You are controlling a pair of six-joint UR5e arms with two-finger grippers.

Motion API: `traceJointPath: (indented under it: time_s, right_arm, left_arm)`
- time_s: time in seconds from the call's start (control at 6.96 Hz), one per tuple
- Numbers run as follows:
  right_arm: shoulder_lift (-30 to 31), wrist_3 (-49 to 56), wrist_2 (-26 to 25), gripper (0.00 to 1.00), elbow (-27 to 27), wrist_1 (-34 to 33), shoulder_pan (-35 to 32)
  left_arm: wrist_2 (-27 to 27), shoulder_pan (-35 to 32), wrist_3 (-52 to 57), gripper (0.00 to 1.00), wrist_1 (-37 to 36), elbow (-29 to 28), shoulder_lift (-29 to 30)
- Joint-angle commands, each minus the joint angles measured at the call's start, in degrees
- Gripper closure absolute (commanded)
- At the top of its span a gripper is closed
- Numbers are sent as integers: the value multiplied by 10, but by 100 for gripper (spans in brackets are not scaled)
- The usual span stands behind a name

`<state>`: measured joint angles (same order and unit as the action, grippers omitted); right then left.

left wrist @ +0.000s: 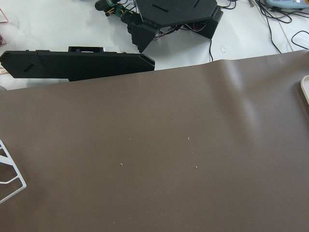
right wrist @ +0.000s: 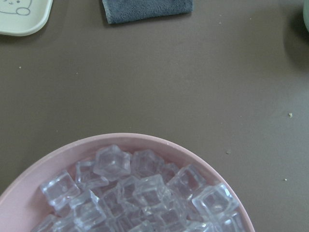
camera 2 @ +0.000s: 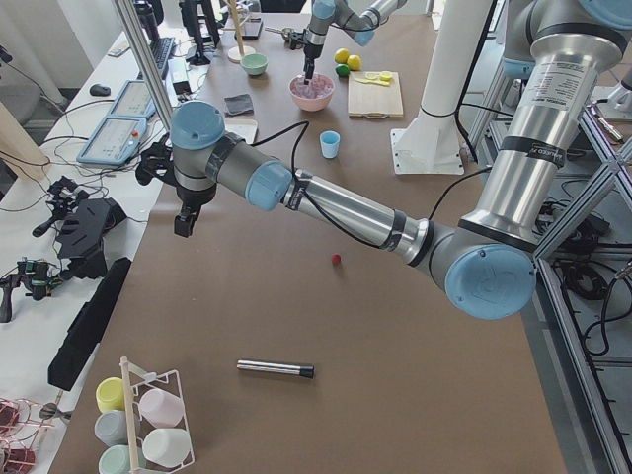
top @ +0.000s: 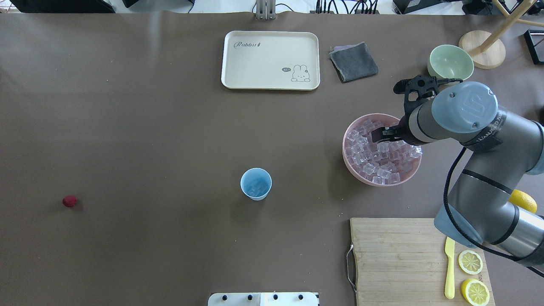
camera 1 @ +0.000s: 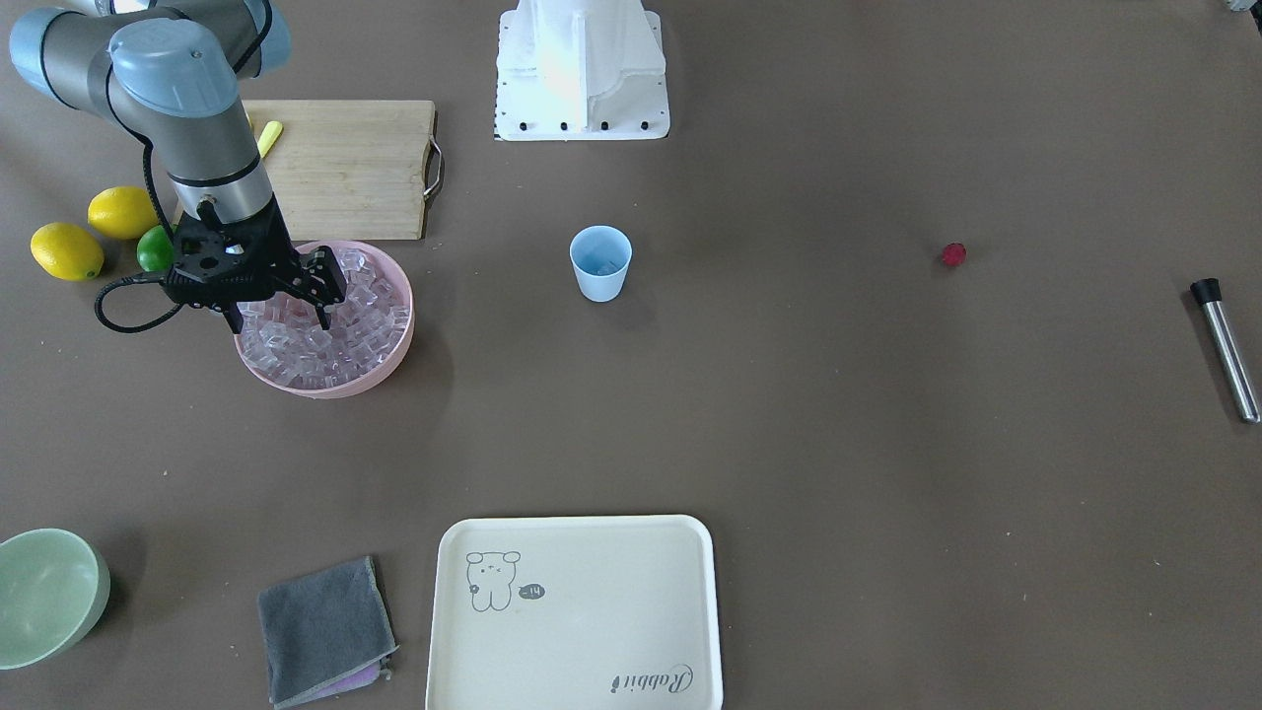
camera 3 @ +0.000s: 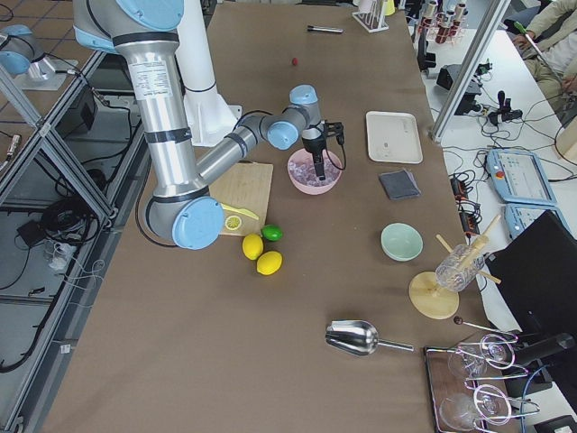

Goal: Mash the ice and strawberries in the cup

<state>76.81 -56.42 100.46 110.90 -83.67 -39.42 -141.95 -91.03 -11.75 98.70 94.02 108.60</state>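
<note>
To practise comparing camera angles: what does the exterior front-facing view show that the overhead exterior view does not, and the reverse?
Only front-facing: the steel rod with a black cap near the table's edge, and the lime. Only overhead: the lemon halves on the cutting board. Both: the cup, the strawberry, and the pink bowl of ice with the right gripper reaching into it.

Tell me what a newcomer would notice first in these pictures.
The right gripper, jaws open, reaches down into the pink bowl heaped with ice, beside the cutting board. The light blue cup stands alone mid-table. Far off on the robot's left side lies one small red strawberry.
</note>
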Motion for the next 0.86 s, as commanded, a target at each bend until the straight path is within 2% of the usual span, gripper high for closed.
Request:
traceJointPath:
  time_s: [0.0, 0.14, 0.72]
  right_arm:
    - [0, 0, -8, 5, -1, -10, 8]
    - [0, 0, -12, 5, -1, -11, 13]
    - [-1, 2, -20, 26, -2, -24, 28]
  left_arm:
    - [0, 1, 1, 2, 0, -1, 2]
    - [0, 1, 1, 2, 0, -1, 2]
    - [0, 1, 2, 2, 0, -1, -1]
